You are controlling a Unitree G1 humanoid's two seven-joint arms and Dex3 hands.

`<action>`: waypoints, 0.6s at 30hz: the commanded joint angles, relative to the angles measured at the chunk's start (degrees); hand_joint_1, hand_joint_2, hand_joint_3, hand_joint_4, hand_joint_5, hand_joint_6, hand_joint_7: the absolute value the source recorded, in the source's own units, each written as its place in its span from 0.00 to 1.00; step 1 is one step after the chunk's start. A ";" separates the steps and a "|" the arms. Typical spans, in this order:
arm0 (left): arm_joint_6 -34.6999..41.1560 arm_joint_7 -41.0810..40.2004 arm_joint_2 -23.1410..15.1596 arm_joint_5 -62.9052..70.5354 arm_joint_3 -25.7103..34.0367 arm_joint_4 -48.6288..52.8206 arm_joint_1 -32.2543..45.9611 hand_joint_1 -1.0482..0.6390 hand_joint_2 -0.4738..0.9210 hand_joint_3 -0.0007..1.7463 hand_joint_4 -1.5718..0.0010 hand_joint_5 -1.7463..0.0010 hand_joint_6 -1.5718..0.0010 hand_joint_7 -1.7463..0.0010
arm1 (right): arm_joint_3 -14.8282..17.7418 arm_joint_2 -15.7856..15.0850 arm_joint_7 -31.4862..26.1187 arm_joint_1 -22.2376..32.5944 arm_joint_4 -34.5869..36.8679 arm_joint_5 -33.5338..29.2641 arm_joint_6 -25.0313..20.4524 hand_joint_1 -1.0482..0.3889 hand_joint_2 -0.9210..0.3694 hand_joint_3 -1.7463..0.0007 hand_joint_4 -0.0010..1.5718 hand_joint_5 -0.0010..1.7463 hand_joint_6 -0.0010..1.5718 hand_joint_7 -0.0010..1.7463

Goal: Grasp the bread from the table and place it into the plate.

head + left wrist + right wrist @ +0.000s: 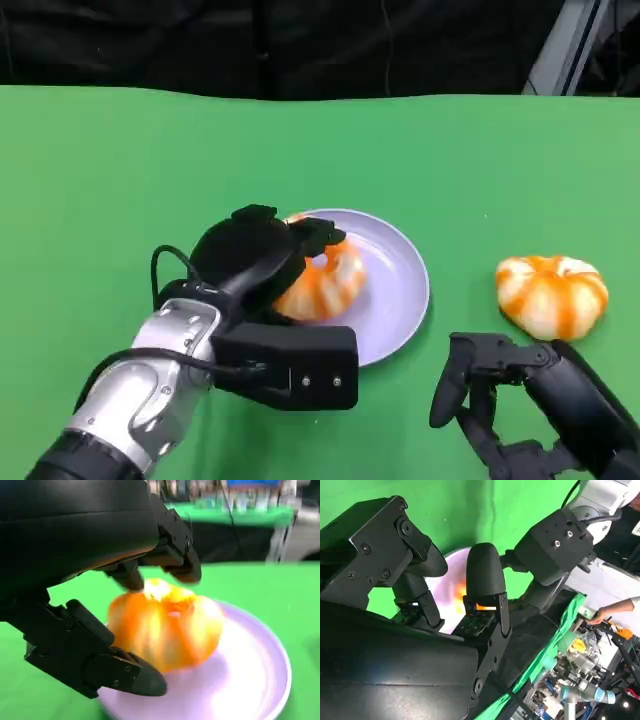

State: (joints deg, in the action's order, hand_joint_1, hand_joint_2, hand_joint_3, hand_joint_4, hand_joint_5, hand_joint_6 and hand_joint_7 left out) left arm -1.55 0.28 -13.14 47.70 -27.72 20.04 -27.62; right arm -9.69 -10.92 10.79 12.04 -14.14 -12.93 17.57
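Head view: I see the left robot hand [262, 255] over the lavender plate [400, 290], fingers letting go of the orange-and-white bread [325, 285], which sits on the plate. The right robot hand [490, 395] hovers low above the green table [100, 180], fingers nearly closed, holding nothing, just beside a second bread [552, 294].

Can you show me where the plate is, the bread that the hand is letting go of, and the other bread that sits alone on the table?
plate [405, 290], head view, bare right part.
bread being let go, head view, striped side beside the fingers.
other bread [552, 294], head view, middle of its top.
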 commanded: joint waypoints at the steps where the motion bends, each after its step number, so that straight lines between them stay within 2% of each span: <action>1: 1.95 5.93 -1.74 -0.18 -0.88 -2.77 0.30 0.09 1.00 0.24 1.00 0.99 0.97 1.00 | 0.23 -0.60 0.10 0.03 -0.56 0.33 -0.85 0.78 0.45 0.23 0.54 0.97 0.50 0.77; 6: 3.00 10.27 -3.00 -1.14 -0.52 -6.02 1.20 0.06 1.00 0.26 1.00 1.00 1.00 1.00 | 0.22 -0.60 0.07 -0.04 -0.17 0.52 -0.41 0.78 0.46 0.22 0.54 0.96 0.50 0.77; 12: 3.44 11.32 -4.33 -2.30 1.02 -10.46 3.10 0.05 1.00 0.28 1.00 1.00 1.00 1.00 | 0.19 -0.66 0.18 0.25 -0.99 0.31 -1.19 0.79 0.45 0.23 0.54 0.96 0.50 0.76; 14: 0.61 9.33 -5.86 -4.77 3.59 -13.71 5.75 0.08 1.00 0.27 0.99 0.99 0.97 0.99 | 0.53 -0.74 -0.16 0.46 -0.32 0.66 0.07 0.79 0.45 0.23 0.54 0.96 0.50 0.76; 18: -2.49 10.41 -8.59 -9.89 8.26 -20.09 10.21 0.17 1.00 0.23 0.92 0.95 0.91 0.96 | 1.01 -1.14 1.01 1.39 -2.15 2.00 -1.96 0.79 0.44 0.23 0.54 0.96 0.49 0.76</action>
State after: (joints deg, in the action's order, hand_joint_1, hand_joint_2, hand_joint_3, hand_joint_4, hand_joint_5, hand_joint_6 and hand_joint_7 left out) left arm -2.90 10.25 -19.28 40.12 -22.24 3.31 -19.67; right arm -9.47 -11.03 11.21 12.64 -14.76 -12.14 16.54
